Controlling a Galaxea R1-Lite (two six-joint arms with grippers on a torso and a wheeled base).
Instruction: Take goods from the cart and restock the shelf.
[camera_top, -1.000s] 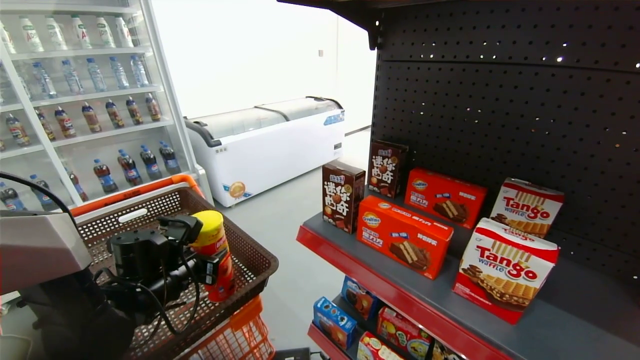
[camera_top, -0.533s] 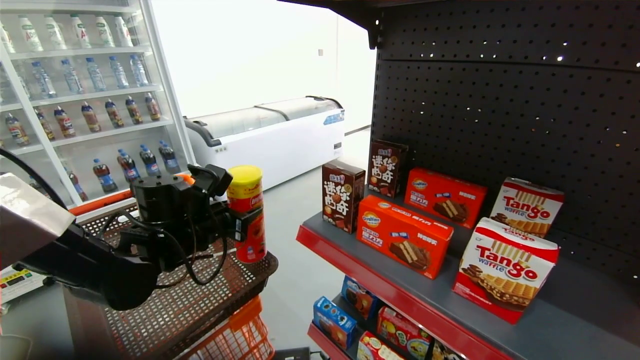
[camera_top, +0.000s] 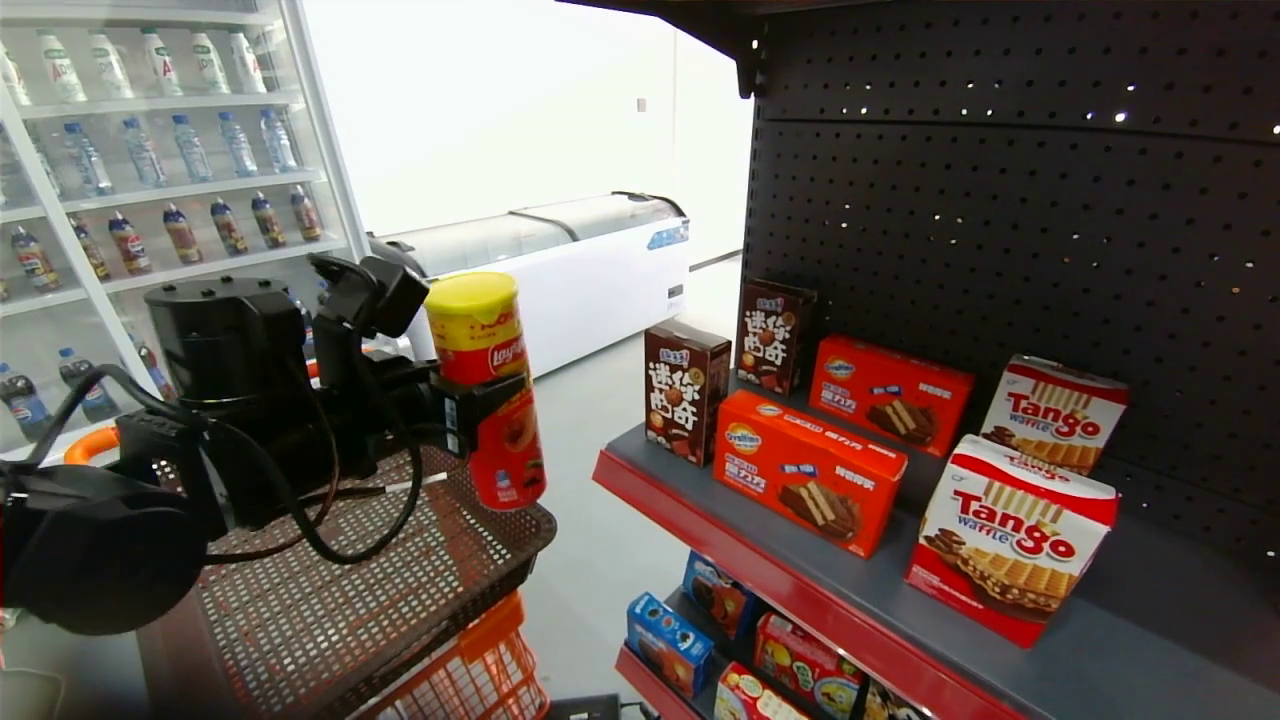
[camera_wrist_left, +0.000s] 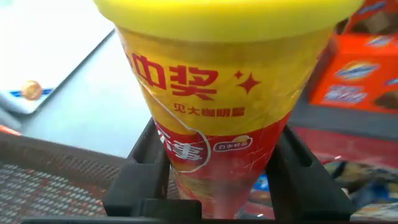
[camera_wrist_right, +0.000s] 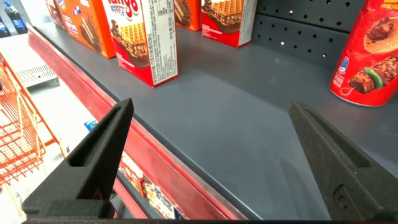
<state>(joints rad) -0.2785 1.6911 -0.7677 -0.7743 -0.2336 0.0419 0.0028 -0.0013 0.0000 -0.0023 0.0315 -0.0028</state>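
Left gripper (camera_top: 478, 405) is clamped on the chips can (camera_top: 485, 345), upright, yellow lid up, above the cart (camera_top: 380, 580) basket's corner, near the shelf (camera_top: 1130, 650) but apart. Right gripper (camera_wrist_right: 214, 162) (over the shelf's grey deck) is spread wide.

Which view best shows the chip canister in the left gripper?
Head view: the whole chip canister shows upright, clamped in the left gripper above the cart. The left wrist view crops it to lid and upper label between the fingers. The right wrist view faces the shelf, where a different red canister stands.
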